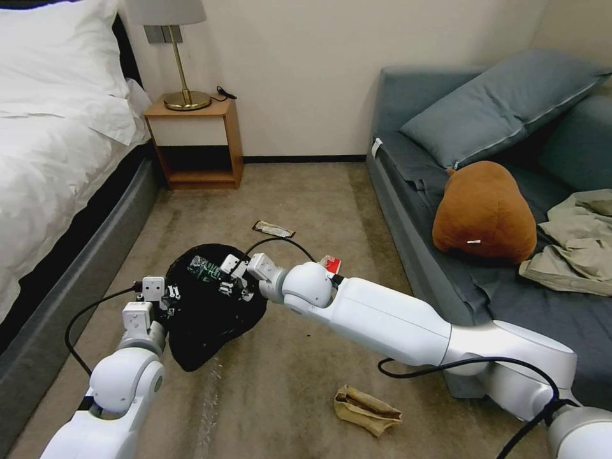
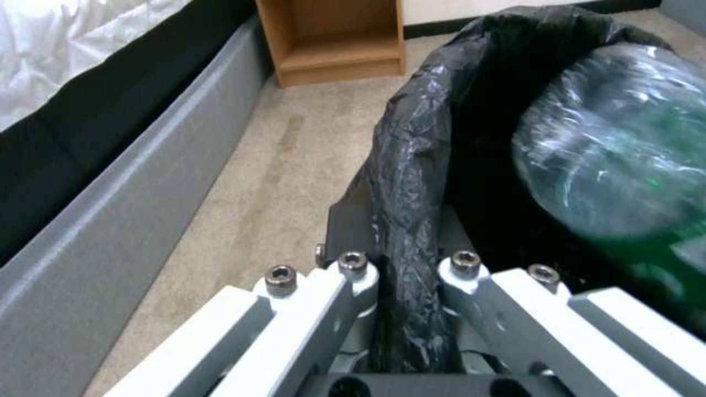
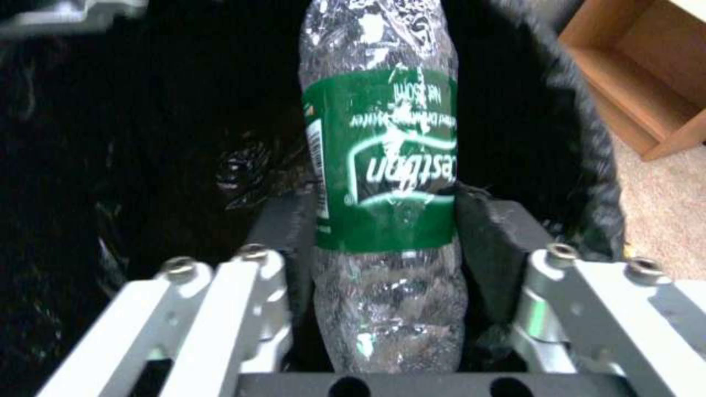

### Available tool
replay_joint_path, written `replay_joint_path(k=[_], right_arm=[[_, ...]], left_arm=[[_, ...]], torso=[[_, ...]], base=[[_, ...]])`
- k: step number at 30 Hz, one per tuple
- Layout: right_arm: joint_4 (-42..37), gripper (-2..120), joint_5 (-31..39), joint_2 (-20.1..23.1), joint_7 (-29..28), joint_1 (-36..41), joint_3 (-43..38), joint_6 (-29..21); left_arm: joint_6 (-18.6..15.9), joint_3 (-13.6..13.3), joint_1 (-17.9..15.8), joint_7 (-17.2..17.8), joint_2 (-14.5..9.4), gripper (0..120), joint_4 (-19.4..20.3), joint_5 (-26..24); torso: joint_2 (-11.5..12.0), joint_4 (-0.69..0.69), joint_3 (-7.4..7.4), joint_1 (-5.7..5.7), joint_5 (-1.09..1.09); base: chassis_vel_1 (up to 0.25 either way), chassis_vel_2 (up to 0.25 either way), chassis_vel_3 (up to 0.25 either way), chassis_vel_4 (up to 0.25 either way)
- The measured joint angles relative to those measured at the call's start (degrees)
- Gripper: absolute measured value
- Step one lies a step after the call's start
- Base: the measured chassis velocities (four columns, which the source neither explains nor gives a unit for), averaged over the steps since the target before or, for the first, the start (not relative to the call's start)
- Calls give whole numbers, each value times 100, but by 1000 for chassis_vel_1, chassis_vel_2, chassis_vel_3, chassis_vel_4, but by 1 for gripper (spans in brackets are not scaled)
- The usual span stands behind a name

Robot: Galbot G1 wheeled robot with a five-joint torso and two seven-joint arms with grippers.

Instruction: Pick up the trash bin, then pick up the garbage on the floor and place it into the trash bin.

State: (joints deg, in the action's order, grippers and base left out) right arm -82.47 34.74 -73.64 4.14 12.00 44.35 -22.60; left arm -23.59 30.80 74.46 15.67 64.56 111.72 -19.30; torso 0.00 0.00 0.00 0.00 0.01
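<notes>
Right claw (image 3: 383,242) is letting go of the clear bottle (image 3: 383,165) at its green label, 1 dark pad on each side, over the black-lined mouth of the trash bin (image 1: 210,306). Most of the bottle's length already hangs over the dark interior, so it looks set to fall inside rather than onto the carpet. Whether it has reached the bottom cannot be told.

Left claw (image 2: 405,275) is pressed together on the bin's rim, with the folded plastic bag (image 2: 412,182) caught between its fingers. Gripping the rim this way keeps the bin raised off the floor and tipped toward the right arm, which makes the opening easy to reach.

3 pieces of garbage lie on the carpet: the crumpled brown paper (image 1: 366,408) nearest the robot, the red-white packet (image 1: 331,261) partly hidden behind the right arm's wrist joint, and the pale flat wrapper (image 1: 273,228) farther off, toward the nightstand (image 1: 197,140). All are well apart from the bin. By my judgement the task is early: the bin is in hand and the first piece is at the bin.
</notes>
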Motion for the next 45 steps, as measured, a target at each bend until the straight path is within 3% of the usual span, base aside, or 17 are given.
replay_joint_path(k=[7,10,13,21,24,31,37,42,45], right_arm=[[-66,76,-37,108,0,74,-106,3],[-79,82,-35,133,-5,74,-148,3],[-128,97,-8,252,-39,67,-303,-13],[-183,100,53,587,-68,27,-664,-36],[-333,100,149,1079,-86,4,-922,-51],[-602,100,232,1746,-89,158,-1473,-52],[-832,100,199,2194,-115,724,-2047,-73],[-1134,100,-188,2634,-41,1708,-2418,-108],[-1177,100,-233,2672,-17,1805,-2450,-109]], left_arm=[[105,24,-59,-16,28,4,-196,14],[137,47,-68,-20,35,4,-244,16],[195,129,-91,-32,41,4,-357,3],[229,181,-46,-93,29,4,-398,-8],[236,199,-100,-94,27,4,-427,-31],[238,199,-164,-95,20,4,-460,-55],[239,141,-207,-95,11,4,-538,-52],[233,18,-338,-95,9,4,-618,-29],[226,8,-352,-94,6,4,-623,-29]], torso=[[0,0,0,0,-1],[0,0,0,0,-1],[0,0,0,0,-1],[0,2,0,0,-1],[0,0,0,0,-2],[0,-1,0,0,-2],[-1,1,0,0,-2],[-1,-1,0,0,-2],[-1,-1,0,0,-2]], base=[[0,0,0,0],[0,0,0,0],[0,0,0,0],[0,0,0,0],[0,0,0,0],[0,0,0,0],[0,0,0,0],[0,0,0,0],[0,0,0,0]])
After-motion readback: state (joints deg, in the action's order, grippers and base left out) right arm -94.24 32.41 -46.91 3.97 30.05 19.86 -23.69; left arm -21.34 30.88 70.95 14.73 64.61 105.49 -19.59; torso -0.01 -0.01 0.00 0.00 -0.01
